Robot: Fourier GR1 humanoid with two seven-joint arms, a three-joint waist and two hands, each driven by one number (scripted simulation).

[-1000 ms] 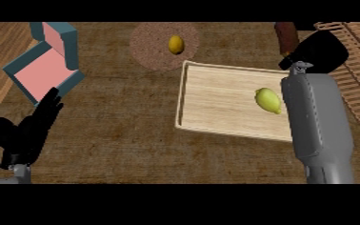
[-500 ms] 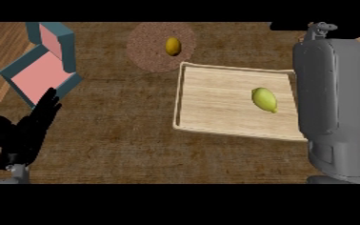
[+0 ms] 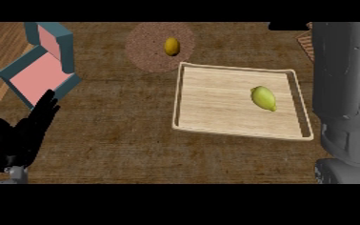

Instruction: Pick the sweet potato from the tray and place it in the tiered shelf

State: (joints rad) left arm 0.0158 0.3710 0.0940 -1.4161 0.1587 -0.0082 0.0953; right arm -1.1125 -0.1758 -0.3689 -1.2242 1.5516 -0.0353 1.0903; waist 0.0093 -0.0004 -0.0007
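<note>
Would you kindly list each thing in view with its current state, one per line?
Sweet potato: lying on the tray, untouched.
Tray: flat on the counter, holding only the sweet potato.
Tiered shelf: at the left, nothing on its pink surfaces.
Small orange item: resting on the round mat.
Left hand: open, fingers up, at the lower left.
Right hand: out of view; only the forearm shows.

An orange fruit [image 3: 171,46] sits on a round brown mat [image 3: 151,52].
</note>
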